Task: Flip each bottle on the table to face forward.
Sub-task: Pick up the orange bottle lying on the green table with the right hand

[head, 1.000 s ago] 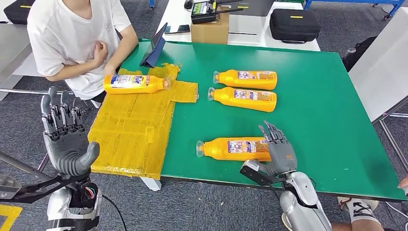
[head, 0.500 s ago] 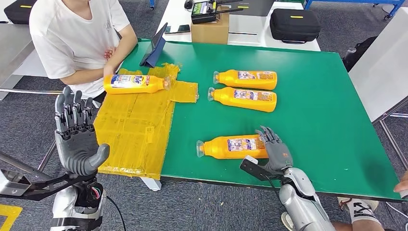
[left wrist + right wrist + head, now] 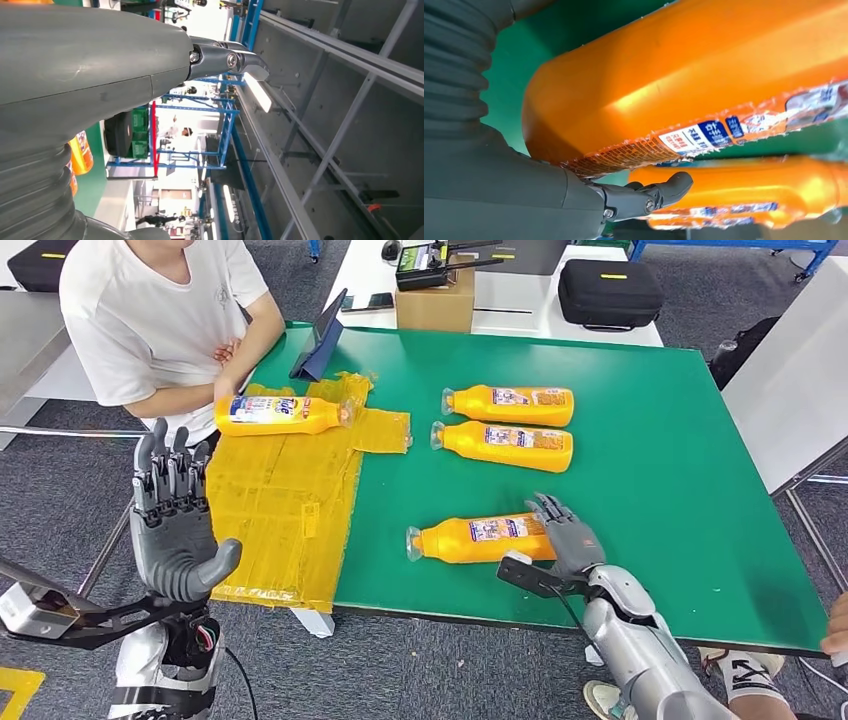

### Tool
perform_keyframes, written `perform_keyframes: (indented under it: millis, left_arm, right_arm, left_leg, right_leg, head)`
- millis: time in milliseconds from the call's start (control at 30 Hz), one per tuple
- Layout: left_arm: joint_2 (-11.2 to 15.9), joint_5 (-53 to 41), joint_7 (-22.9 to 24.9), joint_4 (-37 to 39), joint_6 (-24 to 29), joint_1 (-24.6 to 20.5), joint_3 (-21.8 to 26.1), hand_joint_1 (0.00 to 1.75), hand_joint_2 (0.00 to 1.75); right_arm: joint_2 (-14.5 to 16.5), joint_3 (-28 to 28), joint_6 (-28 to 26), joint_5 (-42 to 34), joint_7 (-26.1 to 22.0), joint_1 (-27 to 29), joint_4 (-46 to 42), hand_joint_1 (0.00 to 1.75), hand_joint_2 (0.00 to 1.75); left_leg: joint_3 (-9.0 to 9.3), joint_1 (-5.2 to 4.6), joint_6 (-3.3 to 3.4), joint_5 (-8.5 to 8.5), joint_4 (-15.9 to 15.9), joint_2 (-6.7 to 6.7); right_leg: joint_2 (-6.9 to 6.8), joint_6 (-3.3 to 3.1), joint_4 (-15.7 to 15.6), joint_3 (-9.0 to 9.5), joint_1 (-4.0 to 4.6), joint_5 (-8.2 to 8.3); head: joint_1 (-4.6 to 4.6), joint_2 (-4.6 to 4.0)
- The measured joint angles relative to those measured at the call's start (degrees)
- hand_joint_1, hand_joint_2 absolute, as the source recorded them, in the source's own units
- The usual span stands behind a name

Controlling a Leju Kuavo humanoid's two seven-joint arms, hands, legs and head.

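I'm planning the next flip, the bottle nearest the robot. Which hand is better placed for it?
The right hand: it is already at the base end of the nearest bottle. The left hand is raised beyond the table's left edge, fingers spread, holding nothing.

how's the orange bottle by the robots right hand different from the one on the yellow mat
The orange plastic bottle nearest the robot lies on bare green table with the right hand at its base; the orange bottle on the yellow mat has a person's hand by its base. Their caps point opposite ways. Both lie on their sides.
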Motion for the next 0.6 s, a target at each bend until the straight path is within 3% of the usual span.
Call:
perform_keyframes:
  millis: [33, 167, 400, 600]
  left_arm:
    - [0.1, -0.1, 0.0, 0.4, 0.0, -0.3, -0.3, 0.00, 1.75]
    - [0.3, -0.5, 0.0, 1.5, 0.1, -1.1, -1.1, 0.00, 1.75]
    - [0.7, -0.6, -0.1, 2.7, 0.0, -1.8, -2.1, 0.00, 1.75]
    - [1.2, -0.9, -0.7, 3.2, 0.3, -1.9, -2.4, 0.00, 1.75]
  right_arm:
    - [0.0, 0.6, 1.1, 0.1, -0.5, -1.1, 0.8, 0.14, 1.75]
    - [-0.3, 3.2, 2.8, 0.9, -1.7, -4.0, 3.2, 1.65, 1.75]
    - [-1.0, 6.7, 5.2, 1.1, -4.8, -6.2, 5.7, 1.71, 1.75]
    - [-1.1, 12.0, 15.3, 2.1, -0.6, -11.7, 8.2, 1.75, 1.75]
  left_leg:
    - [0.00, 0.00, 0.01, 0.02, 0.0, 0.01]
    - [0.02, 0.00, 0.02, 0.05, 0.0, -0.01]
    - [0.00, 0.00, 0.02, 0.04, 0.0, -0.03]
    - [0.05, 0.00, 0.03, 0.05, 0.0, 0.03]
  right_leg:
    - [0.00, 0.02, 0.0, 0.00, 0.00, 0.02]
    - [0.00, 0.05, 0.0, 0.02, 0.00, 0.05]
    - [0.00, 0.06, 0.0, 0.02, 0.00, 0.04]
    - [0.03, 0.06, 0.0, 0.06, 0.00, 0.04]
  head:
    - [0.01, 0.00]
    - [0.00, 0.01]
    - [0.00, 0.01]
    - [0.00, 0.00]
